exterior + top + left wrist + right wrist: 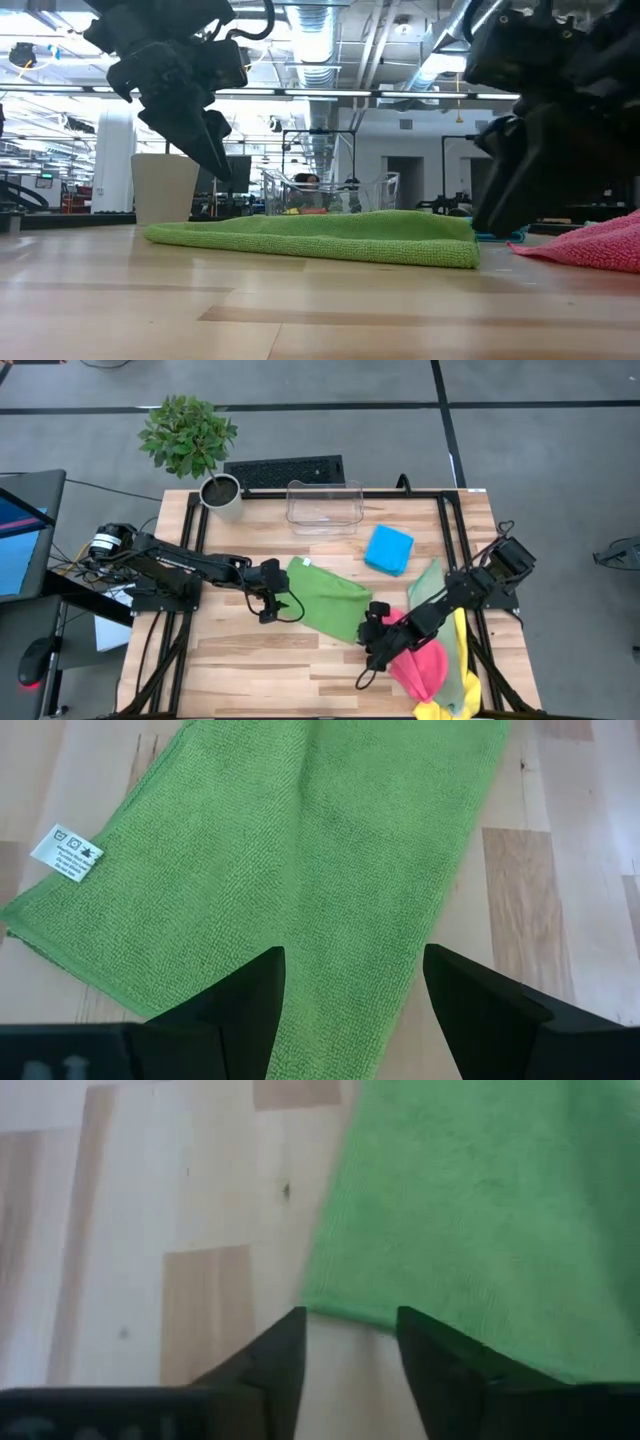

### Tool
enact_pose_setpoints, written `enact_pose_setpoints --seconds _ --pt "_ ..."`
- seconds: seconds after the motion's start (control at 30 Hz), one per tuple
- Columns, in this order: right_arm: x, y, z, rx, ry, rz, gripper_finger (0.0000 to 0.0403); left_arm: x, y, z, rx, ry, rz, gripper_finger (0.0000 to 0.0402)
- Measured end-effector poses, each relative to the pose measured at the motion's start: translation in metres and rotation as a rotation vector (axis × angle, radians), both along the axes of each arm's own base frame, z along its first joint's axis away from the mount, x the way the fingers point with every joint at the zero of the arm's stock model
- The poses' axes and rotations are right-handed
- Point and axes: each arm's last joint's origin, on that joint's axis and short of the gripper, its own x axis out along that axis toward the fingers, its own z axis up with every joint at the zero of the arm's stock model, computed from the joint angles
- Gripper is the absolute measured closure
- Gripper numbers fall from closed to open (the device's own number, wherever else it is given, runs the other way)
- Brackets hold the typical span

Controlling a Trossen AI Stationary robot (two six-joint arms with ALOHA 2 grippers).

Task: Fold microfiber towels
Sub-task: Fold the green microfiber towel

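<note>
A bright green towel (328,598) lies flat on the wooden table, folded over, its white label (68,852) at one corner. My left gripper (278,605) hangs open just above the towel's left end (300,870), its fingers clear of the cloth in the low view (205,135). My right gripper (372,630) stands open low at the towel's right end, with the cloth's edge (345,1312) just past its fingertips. A folded blue towel (389,548) lies behind. Pink (422,665), pale sage (430,582) and yellow (452,705) towels lie under the right arm. My right gripper stands open at the green towel's right edge (420,1320), slanting down from the table's right. One fingertip (435,1342) overlaps the cloth's edge in the wrist view; whether it touches the cloth I cannot tell. The towel lies flat on the table.
A clear plastic bin (325,507) stands at the table's far edge, a potted plant (220,495) at the far left corner. Bare wood (270,670) lies along the near side, left of the pink towel.
</note>
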Motion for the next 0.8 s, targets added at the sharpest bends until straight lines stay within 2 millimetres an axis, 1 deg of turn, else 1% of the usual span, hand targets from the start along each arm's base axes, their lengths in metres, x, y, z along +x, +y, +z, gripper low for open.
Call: enact_pose_setpoints --seconds 0.07,0.17,0.4,0.47,0.6,0.8 --pt "0.002 -0.004 0.0 -0.004 0.004 -0.012 0.0201 0.0 0.0 0.0 0.001 -0.001 0.0 0.0171" --pt "0.004 -0.008 0.0 -0.006 0.009 -0.026 0.0194 0.0 0.0 0.0 0.0 -0.001 0.0 0.0171" --pt "0.006 -0.008 -0.015 -0.018 0.044 -0.025 0.0212 0.0 0.0 0.0 0.0 0.0 0.0 0.0171" --pt "0.006 -0.008 -0.016 -0.022 0.048 -0.026 0.022 0.0 0.0 0.0 0.0 0.0 0.0 0.0171" --pt "0.006 -0.007 -0.013 -0.018 0.035 -0.027 0.0248 0.0 0.0 0.0 0.001 0.002 0.0 0.0171" --pt "0.007 -0.007 -0.012 -0.02 0.042 -0.026 0.0324 0.0 0.0 0.0 0.004 0.0 -0.003 0.0171"
